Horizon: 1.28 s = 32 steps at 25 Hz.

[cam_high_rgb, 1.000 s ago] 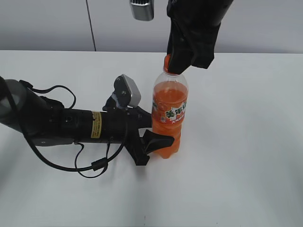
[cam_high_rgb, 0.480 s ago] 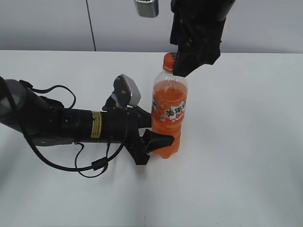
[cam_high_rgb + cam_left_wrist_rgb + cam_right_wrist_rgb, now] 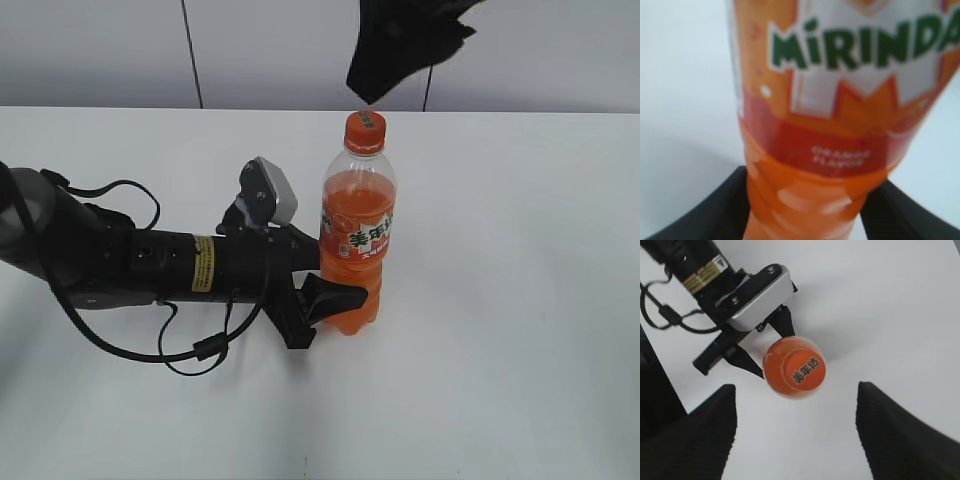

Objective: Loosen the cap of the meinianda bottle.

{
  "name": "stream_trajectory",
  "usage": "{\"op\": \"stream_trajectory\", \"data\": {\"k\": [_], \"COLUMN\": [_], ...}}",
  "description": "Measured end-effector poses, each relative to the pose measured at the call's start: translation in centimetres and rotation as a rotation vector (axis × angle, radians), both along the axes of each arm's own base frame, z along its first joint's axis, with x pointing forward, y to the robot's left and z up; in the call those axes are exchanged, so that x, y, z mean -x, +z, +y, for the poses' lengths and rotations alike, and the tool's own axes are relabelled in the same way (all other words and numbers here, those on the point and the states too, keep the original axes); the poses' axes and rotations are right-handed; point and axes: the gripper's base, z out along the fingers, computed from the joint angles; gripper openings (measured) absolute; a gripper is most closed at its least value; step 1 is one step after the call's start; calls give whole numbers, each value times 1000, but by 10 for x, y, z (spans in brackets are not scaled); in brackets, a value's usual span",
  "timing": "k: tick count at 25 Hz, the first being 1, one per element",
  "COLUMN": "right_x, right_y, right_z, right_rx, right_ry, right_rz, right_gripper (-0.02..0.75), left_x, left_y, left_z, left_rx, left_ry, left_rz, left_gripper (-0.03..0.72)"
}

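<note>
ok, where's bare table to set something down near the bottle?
Right of the Mirinda bottle the table is bare, as is the front strip. Left is crowded: the left hand clamps the bottle's base, with arm and cable behind.

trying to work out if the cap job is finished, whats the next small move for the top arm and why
Probably lower the right gripper straight back down onto the cap and close on it. It hangs open above the bottle with the cap between its fingers in the right wrist view, touching nothing. The cap sits on the neck, with no gap visible, so looseness can't be judged. The left gripper holds the bottle low down.
</note>
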Motion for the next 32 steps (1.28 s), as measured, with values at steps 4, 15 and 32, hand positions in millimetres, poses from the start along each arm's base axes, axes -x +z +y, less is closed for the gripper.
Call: {"op": "stream_trajectory", "data": {"k": [4, 15, 32], "right_x": [-1, -5, -27], "right_y": [0, -5, -51], "right_z": [-2, -1, 16], "right_rx": [-141, -216, -98], "right_ry": [-462, -755, -745], "right_rz": [183, 295, 348], "right_gripper": [557, 557, 557], "left_x": [0, 0, 0], "left_y": [0, 0, 0], "left_z": [0, 0, 0], "left_rx": [0, 0, 0], "left_ry": [0, 0, 0], "left_rz": [0, 0, 1], "left_gripper": [405, 405, 405]}}
